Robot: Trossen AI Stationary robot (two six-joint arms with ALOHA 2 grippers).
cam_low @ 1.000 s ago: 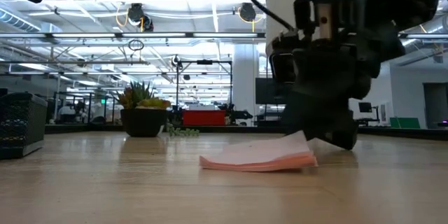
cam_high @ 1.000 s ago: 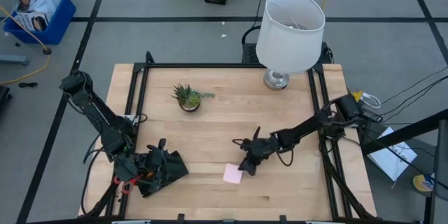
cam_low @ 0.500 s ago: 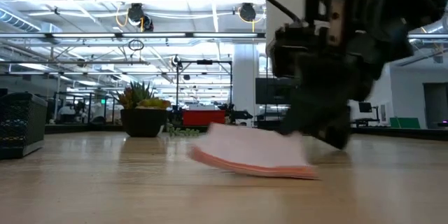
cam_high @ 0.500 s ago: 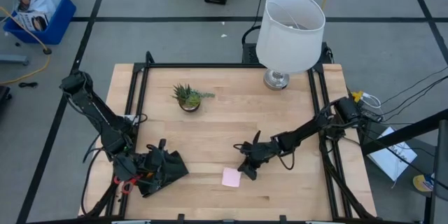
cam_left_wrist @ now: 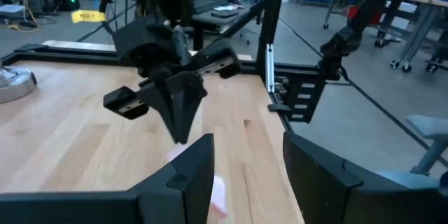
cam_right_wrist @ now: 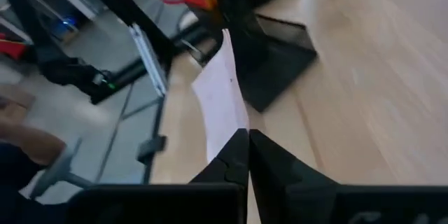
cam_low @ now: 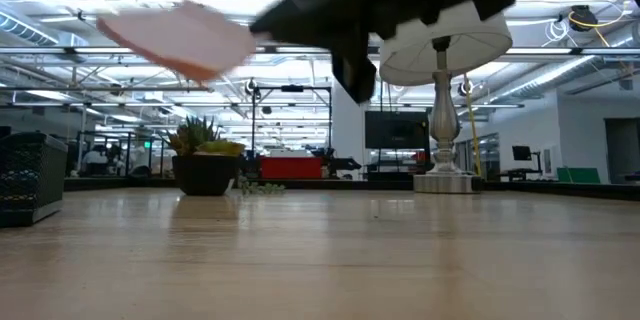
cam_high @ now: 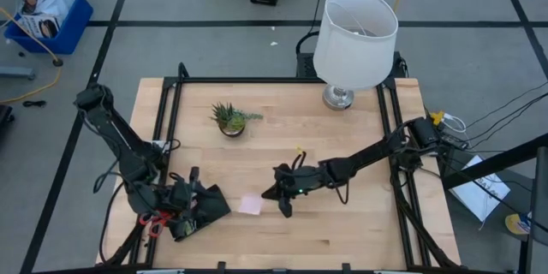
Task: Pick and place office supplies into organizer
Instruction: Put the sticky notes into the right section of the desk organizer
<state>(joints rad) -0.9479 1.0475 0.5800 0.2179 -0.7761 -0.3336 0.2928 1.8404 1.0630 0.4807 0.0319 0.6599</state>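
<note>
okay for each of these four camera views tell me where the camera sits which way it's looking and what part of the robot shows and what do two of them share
High view: above the table, looking straight down; both arms show, the right pincer carrying the pink pad toward the organizer.
Low view: at table-top height, looking level across to the plant and lamp; the right arm hangs in from above.
Left wrist view: on the left arm, facing the right arm; its own fingers show.
Right wrist view: on the right arm, facing the organizer; its fingers pinch the pad.
Shared: high and low views both show the pad lifted.

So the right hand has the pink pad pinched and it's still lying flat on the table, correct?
Not flat on the table. The low view shows the pink pad lifted well clear of the table. The right hand does have it pinched.
</note>
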